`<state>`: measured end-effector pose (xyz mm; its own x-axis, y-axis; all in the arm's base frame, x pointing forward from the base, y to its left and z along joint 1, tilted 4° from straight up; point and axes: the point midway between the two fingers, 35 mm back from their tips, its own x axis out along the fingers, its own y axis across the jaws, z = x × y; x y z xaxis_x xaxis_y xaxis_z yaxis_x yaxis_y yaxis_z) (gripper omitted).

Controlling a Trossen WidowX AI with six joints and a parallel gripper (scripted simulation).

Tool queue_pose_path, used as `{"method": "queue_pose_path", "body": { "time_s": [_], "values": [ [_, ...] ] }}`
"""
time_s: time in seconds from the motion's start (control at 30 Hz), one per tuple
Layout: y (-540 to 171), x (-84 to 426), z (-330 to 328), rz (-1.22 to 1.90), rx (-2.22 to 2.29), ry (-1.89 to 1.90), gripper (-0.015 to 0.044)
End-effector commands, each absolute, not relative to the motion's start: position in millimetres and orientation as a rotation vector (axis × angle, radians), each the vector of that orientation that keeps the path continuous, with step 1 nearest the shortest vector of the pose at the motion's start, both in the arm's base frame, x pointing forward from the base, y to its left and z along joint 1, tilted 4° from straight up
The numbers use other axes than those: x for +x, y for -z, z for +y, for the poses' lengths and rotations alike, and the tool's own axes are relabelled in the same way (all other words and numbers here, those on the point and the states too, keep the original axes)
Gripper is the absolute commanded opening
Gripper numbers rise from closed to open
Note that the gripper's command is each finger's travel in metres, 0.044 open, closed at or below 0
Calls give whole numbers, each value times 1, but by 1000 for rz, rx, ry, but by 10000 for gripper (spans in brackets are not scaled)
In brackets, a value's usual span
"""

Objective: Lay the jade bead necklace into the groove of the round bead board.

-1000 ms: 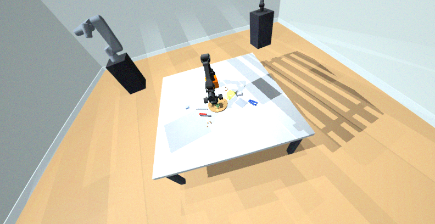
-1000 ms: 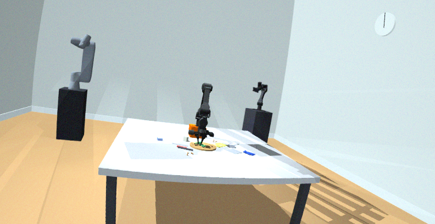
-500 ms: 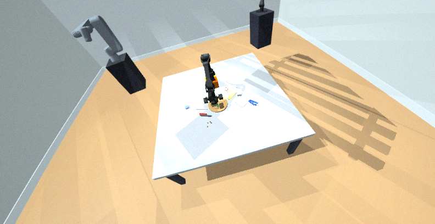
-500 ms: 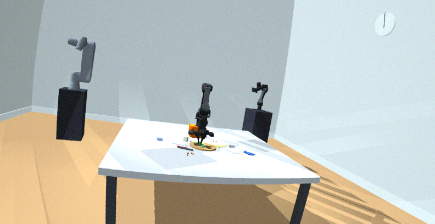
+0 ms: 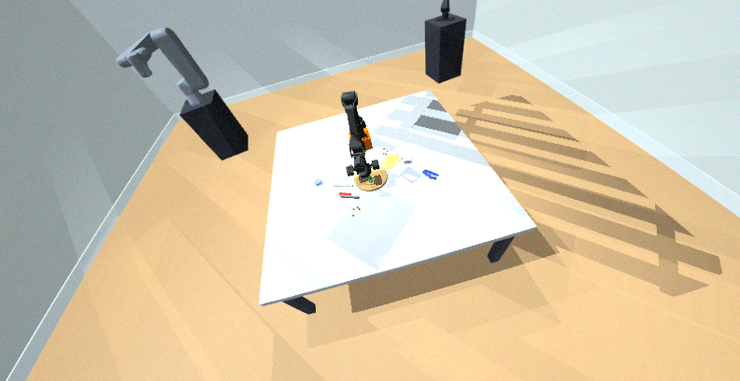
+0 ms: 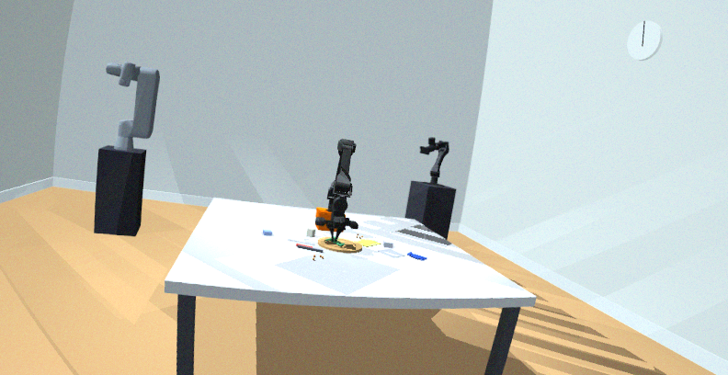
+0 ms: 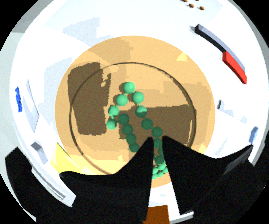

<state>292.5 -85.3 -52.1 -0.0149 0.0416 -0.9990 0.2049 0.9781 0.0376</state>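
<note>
The round wooden bead board (image 5: 370, 188) (image 6: 351, 249) (image 7: 135, 47) lies on the table, with a thin circular groove (image 7: 195, 117) on its face. The jade bead necklace (image 5: 370, 180) (image 6: 340, 244) (image 7: 129, 87) lies bunched in a narrow, folded loop. In the wrist view its far end is inside the groove ring, and its near end runs back between the fingers to the board's near edge. My gripper (image 5: 365, 176) (image 6: 335, 240) (image 7: 158, 138) points down low over the board, its fingertips nearly together on a strand of green beads. The fingers hide part of the necklace.
A red and dark pen-like item (image 5: 348, 196) (image 6: 309, 248) (image 7: 235, 67) lies beside the board. A yellow sheet (image 5: 392, 161) (image 6: 369, 243) and a blue item (image 5: 430, 174) (image 6: 416, 255) lie on the other side. An orange block (image 5: 366, 139) (image 6: 323, 218) stands behind, near the arm.
</note>
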Motion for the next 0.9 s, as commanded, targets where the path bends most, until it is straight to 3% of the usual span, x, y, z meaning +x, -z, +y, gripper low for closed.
{"method": "queue_pose_path", "body": {
  "time_s": [0.0,0.87],
  "values": [
    [48,292,-86,1586,194,133,0],
    [38,318,-41,1589,198,134,0]
  ]
}}
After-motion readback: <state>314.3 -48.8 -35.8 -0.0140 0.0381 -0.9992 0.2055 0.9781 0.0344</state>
